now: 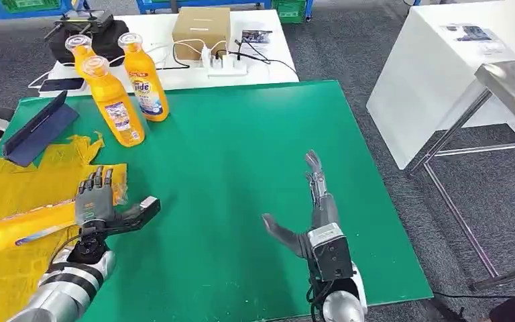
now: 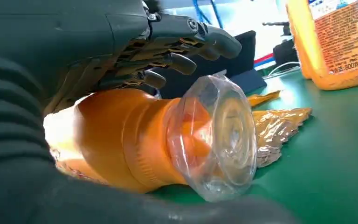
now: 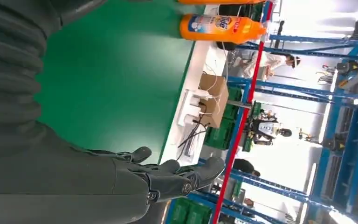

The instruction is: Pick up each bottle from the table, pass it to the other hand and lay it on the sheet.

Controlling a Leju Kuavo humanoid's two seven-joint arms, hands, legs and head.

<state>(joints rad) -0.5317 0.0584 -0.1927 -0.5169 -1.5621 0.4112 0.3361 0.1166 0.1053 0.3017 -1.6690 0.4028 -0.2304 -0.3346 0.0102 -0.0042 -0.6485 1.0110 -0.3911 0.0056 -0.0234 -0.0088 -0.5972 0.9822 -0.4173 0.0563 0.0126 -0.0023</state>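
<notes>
An orange bottle (image 1: 27, 227) lies on its side on the yellow sheet (image 1: 13, 178) at the green table's left. Its clear cap (image 2: 216, 135) pokes past the sheet's edge onto the green. My left hand (image 1: 99, 202) hovers over the bottle's neck, fingers (image 2: 177, 46) arched just above it and thumb spread off to the right. My right hand (image 1: 316, 211) stands open over the bare green near the front edge, holding nothing; its fingers (image 3: 177, 175) are stretched out. Three more orange bottles stand at the back left: (image 1: 115, 102), (image 1: 145, 78), (image 1: 80, 55).
A blue folder (image 1: 37, 131) leans at the sheet's far corner. Behind the green table (image 1: 255, 154) a white table holds a cardboard box (image 1: 201, 27), a power strip (image 1: 226, 64) with cables and a phone (image 1: 60, 84). A steel frame table (image 1: 509, 87) stands right.
</notes>
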